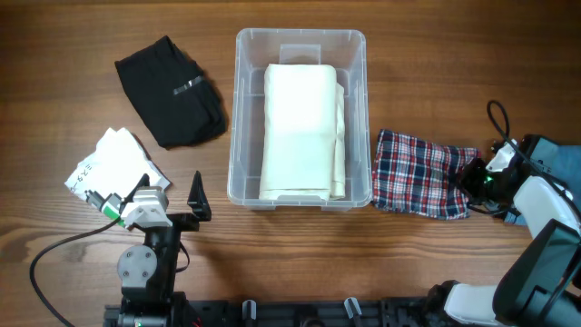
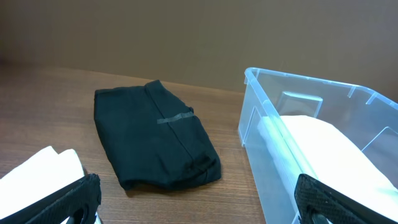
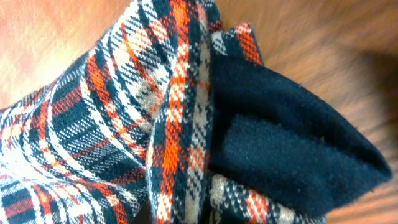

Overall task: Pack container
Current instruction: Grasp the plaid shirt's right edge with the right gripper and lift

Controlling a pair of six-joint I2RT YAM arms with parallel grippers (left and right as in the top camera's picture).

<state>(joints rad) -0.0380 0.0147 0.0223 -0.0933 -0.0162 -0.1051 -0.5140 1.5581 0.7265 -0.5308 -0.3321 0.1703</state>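
Container [image 1: 300, 50] stands to the left of the right pincer [image 1: 476, 179], which is down at the outer end of the plaid cloth [image 1: 418, 173]; whether it is clenched on the fabric or only pressed against it I cannot tell, since the right wrist view is filled with bunched plaid and a dark inner layer [image 3: 286, 143], and no finger shows there; the plaid lies flat on the worktop [image 1: 454, 73], its near edge just beside the container's right wall; inside the container a folded white cloth [image 1: 300, 118] already covers most of the floor. The left pincer [image 2: 199, 190] is released, its jaws spread wide and holding nothing, well above the worktop's front left; a white folded piece [image 1: 109, 163] with a label lies beside it, and a black garment [image 1: 172, 91] lies further back, apart from the container's left wall.

Judged from this, the step in hand is picking up the plaid; the next move calls for a firm pinch through the layers, a lift high enough to clear the rim, and a carry left so the cloth settles on the white one; a one-ended hold may let it unfold and drape over the wall. The label's print is too small to read; the white piece is partly covered by the left arm.
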